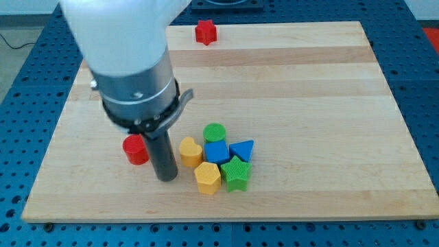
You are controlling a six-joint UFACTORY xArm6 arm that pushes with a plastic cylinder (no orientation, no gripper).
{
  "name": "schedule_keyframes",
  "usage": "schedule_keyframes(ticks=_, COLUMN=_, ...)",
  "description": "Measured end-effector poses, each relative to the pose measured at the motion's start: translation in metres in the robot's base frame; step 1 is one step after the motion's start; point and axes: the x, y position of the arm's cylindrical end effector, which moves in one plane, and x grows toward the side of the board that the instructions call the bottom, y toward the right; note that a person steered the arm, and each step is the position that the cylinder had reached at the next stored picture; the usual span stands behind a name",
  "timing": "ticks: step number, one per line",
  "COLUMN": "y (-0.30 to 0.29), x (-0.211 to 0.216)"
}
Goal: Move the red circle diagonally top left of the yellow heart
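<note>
Red circle (136, 149) sits lower left of frame, just left of the yellow heart (190, 151) — level with it, not yet diagonal. My tip (166, 177) stands between them; the end effector is a bare rod — grasping nothing.

The white-shelled arm (116, 31) is reaching down from the view's top left, its grey metal collar (137, 92) sitting above the straight dark rod (163, 154). The rod is standing upright, my tip (167, 178) resting just right of the red circle (136, 149).
</note>
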Motion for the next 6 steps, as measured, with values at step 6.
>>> schedule_keyframes(ticks=6, y=-0.057, x=-0.065)
